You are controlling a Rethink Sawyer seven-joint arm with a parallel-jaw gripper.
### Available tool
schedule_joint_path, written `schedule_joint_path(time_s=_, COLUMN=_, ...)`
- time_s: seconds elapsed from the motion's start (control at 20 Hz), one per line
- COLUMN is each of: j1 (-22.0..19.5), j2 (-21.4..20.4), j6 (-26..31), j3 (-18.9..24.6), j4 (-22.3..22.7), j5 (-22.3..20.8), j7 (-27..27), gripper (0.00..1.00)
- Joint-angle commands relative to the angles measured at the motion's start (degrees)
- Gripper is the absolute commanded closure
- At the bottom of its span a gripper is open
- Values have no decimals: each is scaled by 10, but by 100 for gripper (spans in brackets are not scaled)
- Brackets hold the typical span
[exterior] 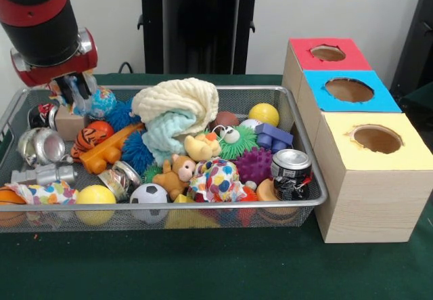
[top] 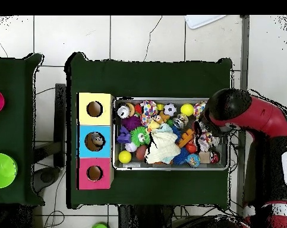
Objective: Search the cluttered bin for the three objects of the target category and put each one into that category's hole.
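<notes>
The silver wire-mesh bin (exterior: pixel 169 206) is full of toys; it also shows in the overhead view (top: pixel 169 168). A clear, crumpled bottle (exterior: pixel 40 144) lies near its left end, and a second one (exterior: pixel 44 174) lies on its side just in front. I cannot pick out a third. My gripper (exterior: pixel 76 91) hangs from the red and black arm (top: pixel 229 110) into the bin's far left corner, behind the bottles and beside a blue and white ball (exterior: pixel 103 101). The blue-topped hole (exterior: pixel 348 90) is the middle one in the wooden box; something grey shows inside it in the overhead view (top: pixel 95 141).
A cream and mint cloth (exterior: pixel 177 107) is heaped mid-bin. A black drink can (exterior: pixel 291 171) stands at the right end. The red-topped hole (exterior: pixel 328 53) and the yellow-topped hole (exterior: pixel 377 139) flank the blue one. A second table holds a green dish (top: pixel 2 170).
</notes>
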Motion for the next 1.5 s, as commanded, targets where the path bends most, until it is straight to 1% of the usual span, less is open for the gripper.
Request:
schedule_joint_path(time_s=0.05, j1=-3, j2=13, j6=-65, j3=57, j4=80, j5=38, j7=58, gripper=100)
schedule_joint_path(time_s=0.15, j1=0, j2=17, j6=-68, j3=59, j4=82, j5=53, j7=73, gripper=100)
schedule_joint_path(time_s=0.45, j1=10, j2=17, j6=-127, j3=61, j4=108, j5=91, j7=116, gripper=100)
schedule_joint_path(time_s=0.6, j1=19, j2=14, j6=-127, j3=55, j4=122, j5=110, j7=130, gripper=100)
schedule_joint_path(time_s=0.85, j1=30, j2=7, j6=-124, j3=54, j4=151, j5=148, j7=141, gripper=100)
schedule_joint_path(time_s=1.1, j1=43, j2=7, j6=-147, j3=50, j4=164, j5=177, j7=153, gripper=100)
schedule_joint_path(time_s=1.2, j1=49, j2=4, j6=-164, j3=49, j4=175, j5=191, j7=159, gripper=100)
schedule_joint_path(time_s=1.5, j1=65, j2=-4, j6=-187, j3=45, j4=198, j5=231, j7=171, gripper=100)
